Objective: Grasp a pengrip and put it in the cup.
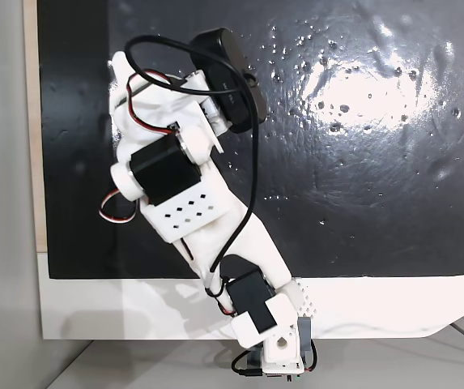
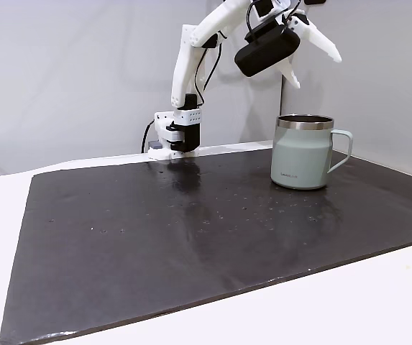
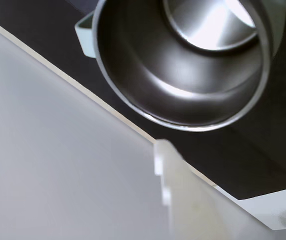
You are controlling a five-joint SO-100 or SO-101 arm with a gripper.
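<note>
We see a glossy black mat [image 2: 191, 244] speckled with pale flecks, lying on a white tabletop [image 2: 349, 316]. Near the mat's far right corner in a fixed view, the cup [image 2: 303, 154] is pale grey-green with a silvery rim; in the wrist view its inside [image 3: 182, 75] is shiny bare steel grey. The arm [image 1: 207, 219] is white with black motors, black cable and red wires. The wall [image 2: 69, 72] is light grey.

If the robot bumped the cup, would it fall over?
Probably not easily. The cup looks wide, squat and flat-bottomed on the mat, so it would likely slide rather than tip. It seems metal, so fairly stiff and not fragile. Its side handle should stop it rolling far if it did fall.
</note>
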